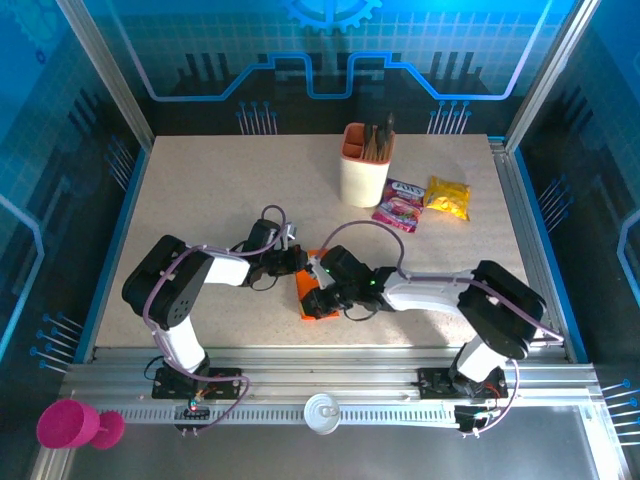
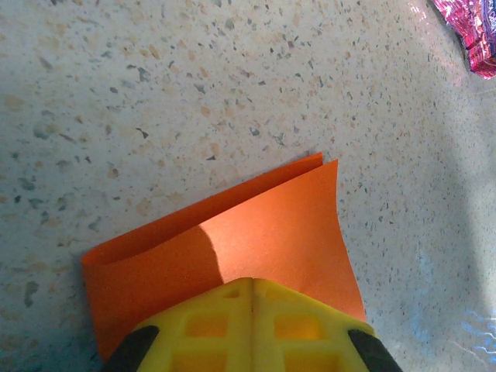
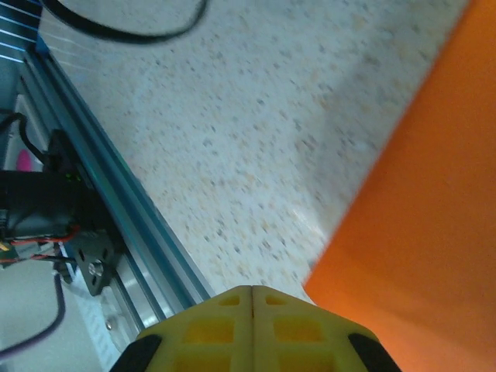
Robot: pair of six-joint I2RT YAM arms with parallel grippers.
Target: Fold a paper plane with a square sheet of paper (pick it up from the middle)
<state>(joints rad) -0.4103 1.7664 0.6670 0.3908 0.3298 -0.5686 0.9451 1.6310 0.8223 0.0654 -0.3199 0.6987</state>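
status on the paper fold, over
Left tool, right tool both shut, at the paper. Paper folded over, on the table. Cup and packets far off, clear.

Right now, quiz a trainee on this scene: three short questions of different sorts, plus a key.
1. True or false: the paper is folded over, with two layers showing.
2. What stands beside the pink packet? A) a cup B) a bottle C) a bowl
3. Fill in: both arms' jaws are ____.
Key: 1 true; 2 A; 3 shut.
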